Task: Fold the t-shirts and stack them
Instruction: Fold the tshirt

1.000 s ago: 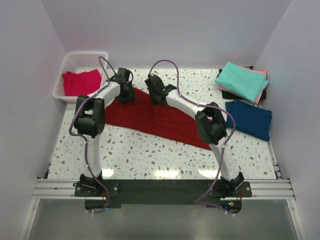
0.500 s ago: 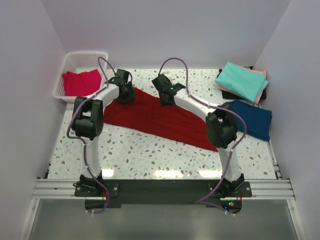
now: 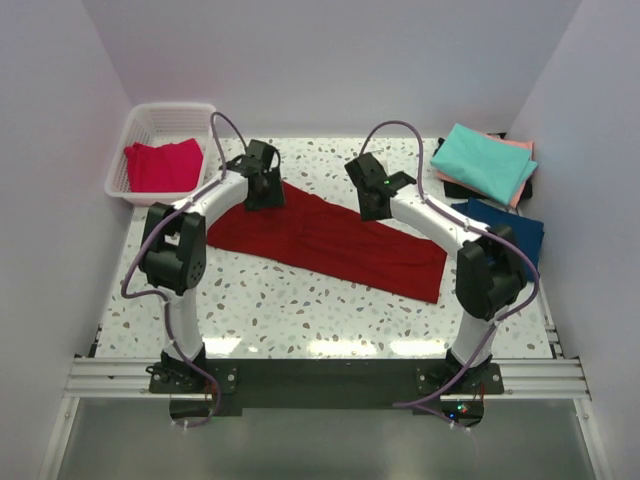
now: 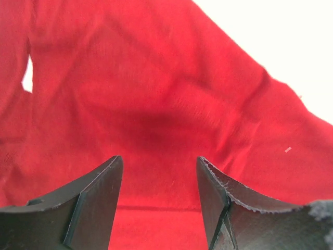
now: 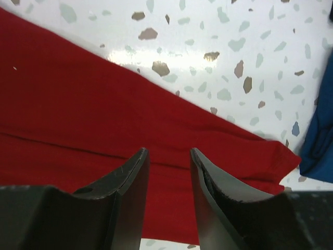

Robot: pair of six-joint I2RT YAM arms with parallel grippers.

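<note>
Nearest, a strip of bare speckled counter (image 3: 300, 300). Beyond it, across the middle, the dark red t-shirt (image 3: 330, 240), flat in a long slanted band. Lies where it did a second ago, with its squared right end, then hidden behind the right arm, now in view.

Over its upper left edge, the left end effector (image 3: 265, 190), shifted slightly rightward since then. Released, with fingers (image 4: 99, 198) spread wide, red cloth below and nothing between them.

Over the upper right stretch, the right end effector (image 3: 375, 205), carried well to the right of its earlier spot. Fingers (image 5: 130, 182) parted by a narrow gap, apparently clear of the cloth, though height above it is hard to judge.

Right of that, the navy t-shirt (image 3: 515, 240), unmoved, partly behind the right arm. Farther back, the folded teal t-shirt (image 3: 485, 160) atop the salmon pink t-shirt (image 3: 522, 148). At the far left corner, the pinkish-red t-shirt (image 3: 160, 165) inside the white basket (image 3: 165, 112), as before.
</note>
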